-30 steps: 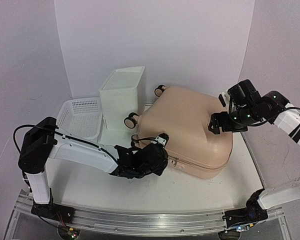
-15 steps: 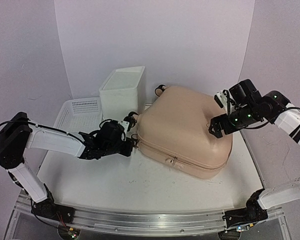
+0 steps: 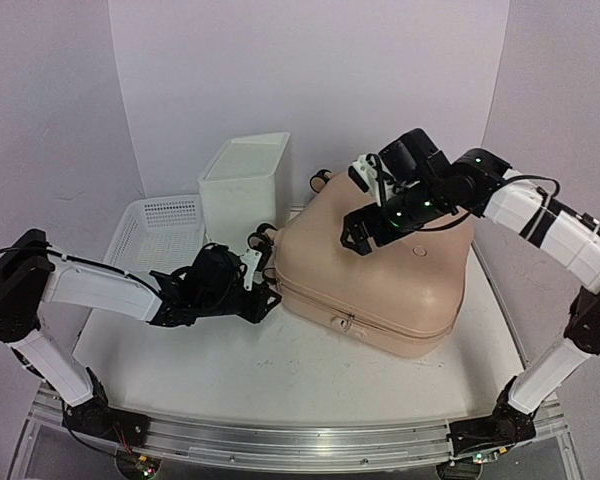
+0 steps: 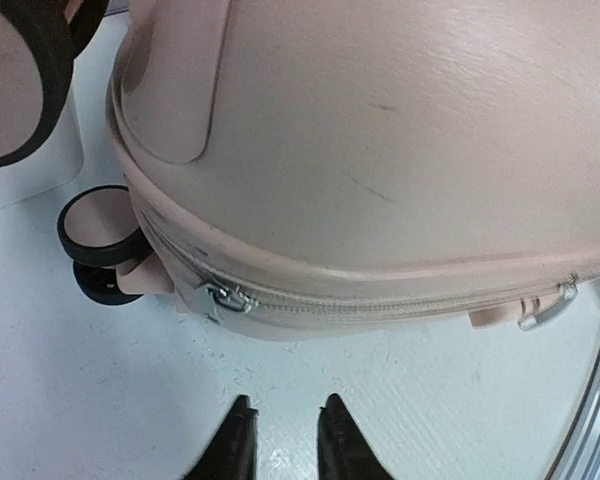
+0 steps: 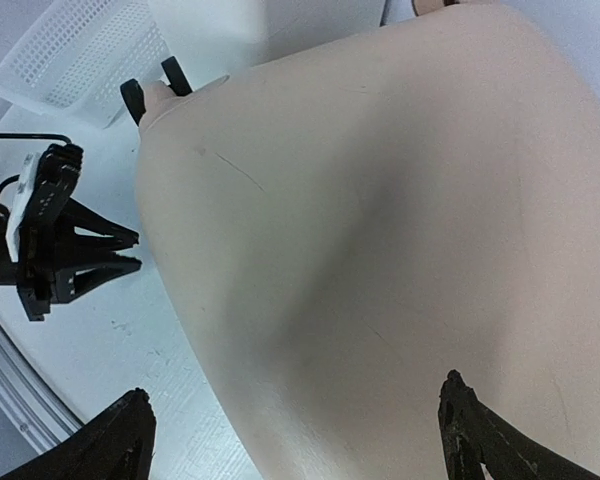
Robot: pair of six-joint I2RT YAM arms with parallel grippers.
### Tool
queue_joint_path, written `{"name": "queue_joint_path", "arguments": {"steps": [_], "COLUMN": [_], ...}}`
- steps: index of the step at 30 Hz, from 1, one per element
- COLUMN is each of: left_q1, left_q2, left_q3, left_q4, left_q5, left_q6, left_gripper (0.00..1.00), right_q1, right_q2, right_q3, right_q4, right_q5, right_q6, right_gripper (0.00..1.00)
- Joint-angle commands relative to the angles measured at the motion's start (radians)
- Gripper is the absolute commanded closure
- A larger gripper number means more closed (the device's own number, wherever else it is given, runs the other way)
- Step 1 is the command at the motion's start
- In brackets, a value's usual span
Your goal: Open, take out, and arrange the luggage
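Note:
The peach-pink luggage (image 3: 400, 285) lies flat and zipped shut on the white table, its caster wheels (image 3: 263, 238) toward the left. My left gripper (image 3: 267, 300) hovers low over the table by the luggage's near-left corner. In the left wrist view its jaws (image 4: 285, 435) are narrowly open and empty, a short way from the zipper pull (image 4: 220, 297) on the seam. My right gripper (image 3: 352, 235) hovers over the lid's left half. In the right wrist view (image 5: 295, 440) its jaws are wide open over the shell (image 5: 380, 200), holding nothing.
A white plastic drawer box (image 3: 242, 190) stands behind the luggage's left corner. A white mesh basket (image 3: 160, 235) lies to its left. A second zipper pull (image 4: 545, 308) hangs farther along the front seam. The metal rail (image 3: 310, 450) runs along the near table edge.
My right arm has swung from the luggage's right edge to over its lid's left half. My left gripper has moved from the front seam leftward to the near-left corner.

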Motion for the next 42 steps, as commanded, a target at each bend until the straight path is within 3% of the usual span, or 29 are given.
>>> {"name": "queue_joint_path", "arguments": {"steps": [1, 2, 4, 6, 12, 19, 22, 31, 38, 42], "left_q1": [0.055, 0.064, 0.106, 0.143, 0.245, 0.256, 0.256, 0.21, 0.088, 0.022], "left_q2": [-0.178, -0.205, -0.248, -0.271, -0.214, -0.091, -0.028, 0.046, 0.08, 0.142], "left_q3": [-0.082, -0.082, -0.072, -0.047, 0.071, 0.182, 0.231, 0.294, 0.299, 0.332], "left_q4": [0.111, 0.11, 0.105, 0.092, 0.011, 0.004, 0.005, 0.01, 0.011, 0.023], "left_q5": [0.139, 0.156, 0.171, 0.189, 0.182, 0.132, 0.172, 0.351, 0.416, 0.43], "left_q6": [0.034, 0.042, 0.029, 0.002, -0.147, -0.152, -0.136, -0.094, -0.117, -0.156], "left_gripper": [0.57, 0.49, 0.18, 0.02, 0.01, 0.01, 0.12, 0.67, 0.7, 0.71], "right_q1": [0.017, 0.02, 0.027, 0.033, 0.037, 0.037, 0.038, 0.038, 0.037, 0.038], "right_q2": [0.082, 0.101, 0.132, 0.16, 0.161, 0.092, 0.067, -0.027, -0.12, -0.122], "right_q3": [0.098, 0.116, 0.137, 0.147, 0.121, 0.032, -0.002, -0.072, -0.135, -0.125], "right_q4": [0.101, 0.11, 0.123, 0.127, 0.135, 0.153, 0.154, 0.153, 0.124, 0.081], "right_q5": [-0.064, -0.079, -0.103, -0.116, -0.14, -0.122, -0.113, -0.084, -0.004, -0.062], "right_q6": [0.068, 0.076, 0.092, 0.104, 0.142, 0.192, 0.199, 0.196, 0.142, 0.066], "right_gripper": [0.02, 0.02, 0.02, 0.02, 0.02, 0.02, 0.02, 0.02, 0.02, 0.02]}}
